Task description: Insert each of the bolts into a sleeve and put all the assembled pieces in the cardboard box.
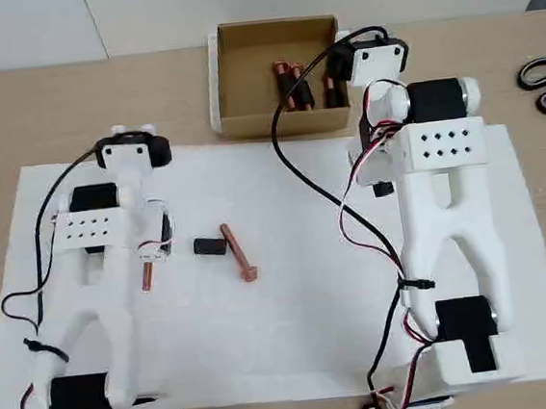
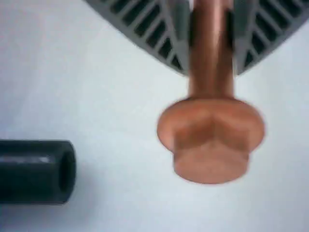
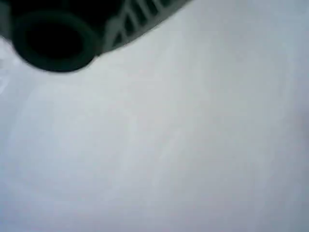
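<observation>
Now the left gripper [image 2: 211, 38] pinches a copper bolt [image 2: 211, 140] by its stem over the white paper [image 1: 313, 317]. Near it lie a black sleeve [image 2: 36, 170] and a second bolt [image 1: 239, 251]. The right gripper [image 1: 382, 189] squeezes another sleeve [image 3: 53, 41]. Finished pieces [image 1: 292, 85] sit in the cardboard box [image 1: 246, 125].

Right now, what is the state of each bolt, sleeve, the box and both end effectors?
Left end effector: shut on a copper metal bolt.
Right end effector: shut on a black cylindrical sleeve.
Second copper bolt: lying loose on the white sheet, no sleeve on it.
Second black sleeve: lying empty beside that bolt.
Brown cardboard box: open, holding assembled pieces.
</observation>
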Robot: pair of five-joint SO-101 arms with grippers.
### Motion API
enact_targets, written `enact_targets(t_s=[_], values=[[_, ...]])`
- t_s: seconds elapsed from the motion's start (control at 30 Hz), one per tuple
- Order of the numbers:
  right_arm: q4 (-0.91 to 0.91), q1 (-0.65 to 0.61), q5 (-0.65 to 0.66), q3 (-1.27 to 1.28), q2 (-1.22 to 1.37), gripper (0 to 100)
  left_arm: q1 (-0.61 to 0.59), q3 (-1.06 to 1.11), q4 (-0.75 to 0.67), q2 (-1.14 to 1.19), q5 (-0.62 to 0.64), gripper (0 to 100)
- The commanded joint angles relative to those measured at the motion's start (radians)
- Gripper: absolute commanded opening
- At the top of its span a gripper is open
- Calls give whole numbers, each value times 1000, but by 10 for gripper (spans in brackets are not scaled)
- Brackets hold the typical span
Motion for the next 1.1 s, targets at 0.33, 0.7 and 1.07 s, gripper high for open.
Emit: enact_targets(t_s=[0.33, 0.7, 1.07], values=[[15, 4, -12, -5, -56, 4, -14, 139, -161, -9, -66, 101], [12, 2, -14, 51, -58, 4, 3, 165, -238, -5, -66, 103], [12, 7, -14, 58, -59, 4, 41, 199, -310, 38, -66, 103]])
